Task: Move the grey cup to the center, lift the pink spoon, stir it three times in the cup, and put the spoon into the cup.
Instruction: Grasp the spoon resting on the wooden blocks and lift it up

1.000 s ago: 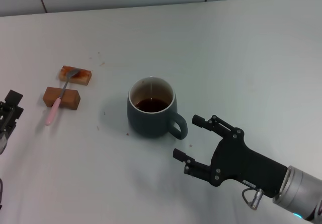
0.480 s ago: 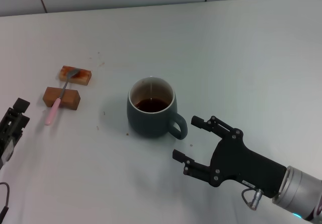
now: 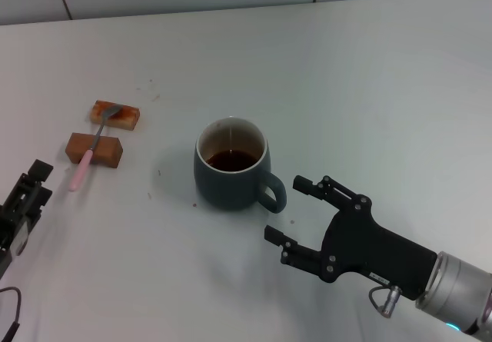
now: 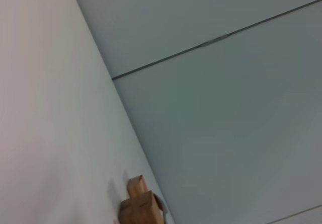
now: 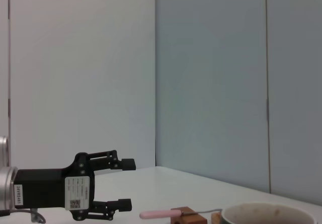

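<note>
Nearest to us, at the lower right of the head view, our right gripper (image 3: 294, 219) hovered low over the white table (image 3: 369, 88) with its two black fingers spread wide, holding nothing. It sat just beside the loop handle of the grey cup (image 3: 230, 174), close but not touching.

The grey cup stood upright near the middle of the table, its handle turned toward our right gripper. Dark brown liquid lay at the bottom of its cream interior.

At the left edge our left gripper (image 3: 29, 194) came into view near the table; the right wrist view showed its fingers (image 5: 121, 164) parted and empty, and it pointed toward the pink spoon (image 3: 91, 152).

Farther off on the left, the pink spoon lay bridged across two brown blocks (image 3: 94, 149), its metal bowl on the far block and its pink handle end dipping toward the table, well apart from the cup.

We judged the spoon the risky part. Perched on the blocks, it could roll or slide off if a finger nudged a block first. The slim handle could also slip from a shallow grip, and a careless sweep near the cup might spill the liquid.
</note>
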Robot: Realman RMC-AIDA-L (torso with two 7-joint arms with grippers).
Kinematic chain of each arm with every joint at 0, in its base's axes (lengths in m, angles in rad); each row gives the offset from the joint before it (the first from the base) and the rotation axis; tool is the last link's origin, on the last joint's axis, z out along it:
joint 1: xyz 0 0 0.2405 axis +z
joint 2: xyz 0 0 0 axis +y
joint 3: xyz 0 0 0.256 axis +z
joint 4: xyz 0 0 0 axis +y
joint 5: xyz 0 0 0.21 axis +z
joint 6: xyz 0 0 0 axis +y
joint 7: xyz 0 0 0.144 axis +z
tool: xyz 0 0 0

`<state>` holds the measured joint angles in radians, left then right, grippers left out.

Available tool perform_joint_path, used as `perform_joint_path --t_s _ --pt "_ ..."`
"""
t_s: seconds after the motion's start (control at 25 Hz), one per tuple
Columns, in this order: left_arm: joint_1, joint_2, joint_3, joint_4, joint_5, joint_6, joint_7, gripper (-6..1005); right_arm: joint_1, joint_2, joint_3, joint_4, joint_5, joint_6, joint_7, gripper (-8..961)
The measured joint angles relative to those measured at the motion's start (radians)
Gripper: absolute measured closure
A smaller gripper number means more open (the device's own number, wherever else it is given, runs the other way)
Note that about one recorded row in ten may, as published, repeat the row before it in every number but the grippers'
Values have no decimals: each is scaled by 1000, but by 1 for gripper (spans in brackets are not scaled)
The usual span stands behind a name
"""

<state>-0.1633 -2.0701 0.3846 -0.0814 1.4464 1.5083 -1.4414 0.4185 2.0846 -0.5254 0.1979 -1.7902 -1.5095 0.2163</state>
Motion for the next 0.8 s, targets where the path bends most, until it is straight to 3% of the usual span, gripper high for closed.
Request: perform_joint_path --t_s 0.8 --pt "-17 -2 7 -25 5 -34 0 191 7 1 -1 0 0 12 11 150"
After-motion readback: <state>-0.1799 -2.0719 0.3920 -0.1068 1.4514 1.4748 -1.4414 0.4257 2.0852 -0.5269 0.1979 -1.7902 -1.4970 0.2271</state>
